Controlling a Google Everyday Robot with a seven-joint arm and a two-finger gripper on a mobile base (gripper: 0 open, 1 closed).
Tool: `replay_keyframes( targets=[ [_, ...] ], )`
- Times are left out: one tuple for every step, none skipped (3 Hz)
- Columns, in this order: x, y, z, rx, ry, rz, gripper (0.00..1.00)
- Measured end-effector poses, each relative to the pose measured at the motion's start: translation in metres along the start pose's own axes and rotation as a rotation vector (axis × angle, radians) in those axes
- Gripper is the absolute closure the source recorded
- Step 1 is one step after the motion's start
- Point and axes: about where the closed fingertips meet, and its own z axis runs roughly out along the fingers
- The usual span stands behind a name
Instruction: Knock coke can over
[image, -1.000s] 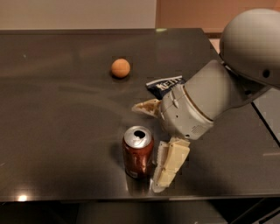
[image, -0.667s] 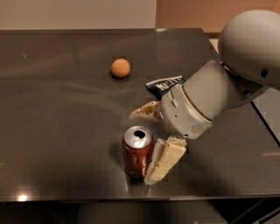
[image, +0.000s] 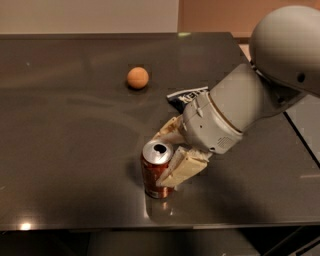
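Observation:
The red coke can (image: 153, 172) stands upright near the front edge of the dark table (image: 65, 150), its silver top with the opening facing up. My gripper (image: 164, 158) is right beside the can on its right. Its fingers are partly open and closing. The near cream finger (image: 182, 169) rests against the can's right side, and the far finger (image: 168, 130) sits just behind the can. The grey arm reaches in from the upper right.
An orange ball (image: 137, 77) lies at the back middle of the table. A dark blue chip bag (image: 186, 96) lies behind my wrist, partly hidden by it. The table's front edge (image: 150, 225) runs close below the can.
My gripper has moved left toward the can; the near finger has closed the gap and now touches the can's side. The can still stands upright.

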Motion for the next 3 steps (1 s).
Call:
replay_keyframes(
  targets=[
    [0.005,-0.012,-0.01,0.008,0.061,0.024,0.88],
    [0.018,-0.031,-0.031,0.039,0.129,0.062,1.0],
    [0.031,-0.045,-0.052,0.064,0.203,0.09,1.0]
  ],
)
